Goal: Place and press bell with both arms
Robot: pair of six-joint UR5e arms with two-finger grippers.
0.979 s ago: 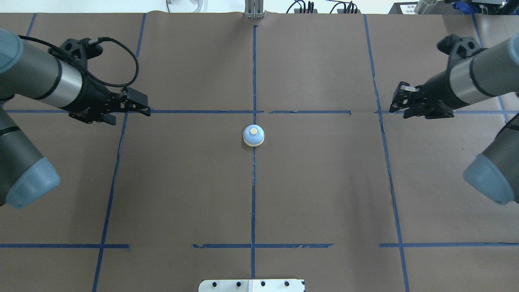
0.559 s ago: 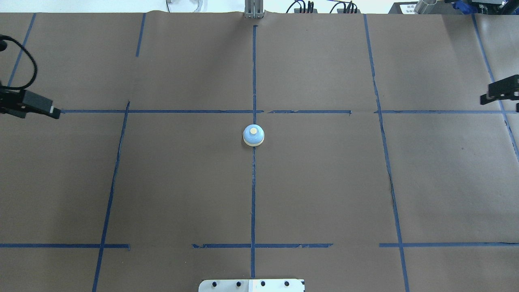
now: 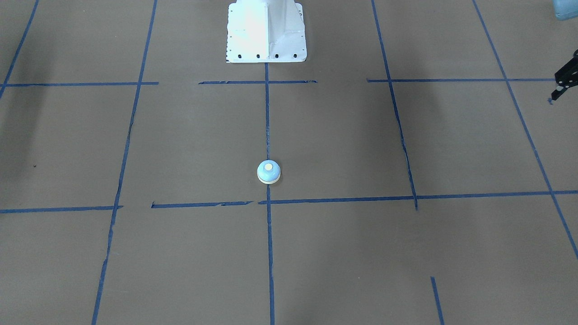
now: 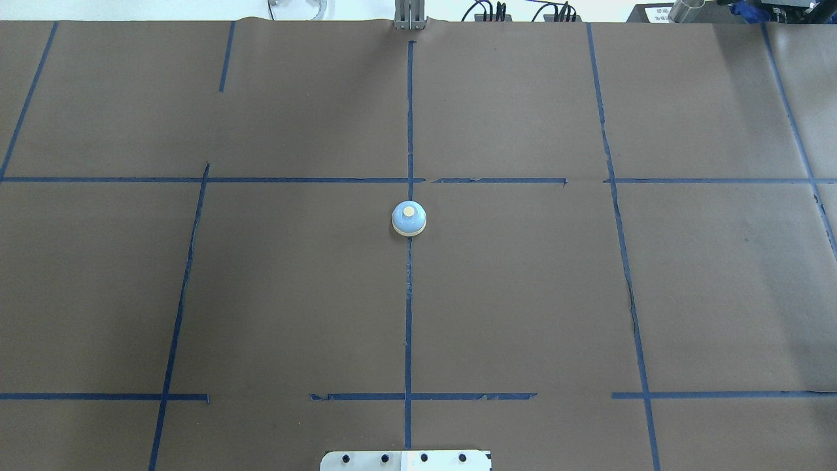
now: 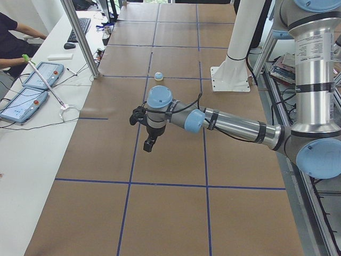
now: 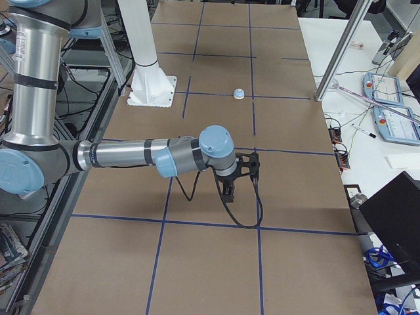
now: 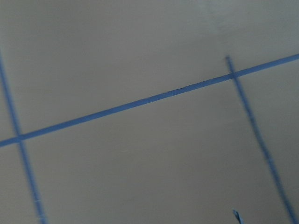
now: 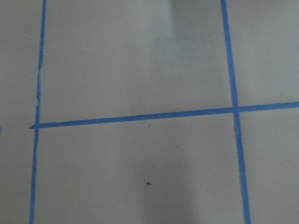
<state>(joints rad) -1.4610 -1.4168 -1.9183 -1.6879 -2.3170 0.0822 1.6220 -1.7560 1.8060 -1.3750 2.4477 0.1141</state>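
1. Covering the whole work surface, brown paper is laid over the table (image 4: 523,294) and is divided into large squares by blue tape lines (image 4: 409,314). Its far edge is seen along the top of the overhead view.
2. A white bench (image 5: 32,138) is set along the operators' edge of the table. An aluminium post (image 5: 80,37) is stood at that edge, and two tablets (image 5: 42,74) are laid on the bench.
3. The left arm (image 5: 234,125) is stretched low and nearly level over the robot's left end of the table. The right arm (image 6: 131,156) is held the same way over the opposite end. Broad stretches of paper are left between each arm and the centre.
4. The white pedestal (image 3: 266,31) is bolted down on the centre line at the robot's side.
5. The left gripper (image 5: 149,145) is pointed down above the paper, and only a part of it is caught at the edge of the front-facing view. Whether its fingers are apart or together cannot be told. The right gripper (image 6: 229,194) is also pointed down, and its state cannot be told either.
6. The bell (image 4: 409,218) is stood upright on the centre tape line, just short of a crossing and well apart from both grippers.
7. Small print (image 5: 314,48) is carried on the left arm's upright tube, but it is too fine to be read.
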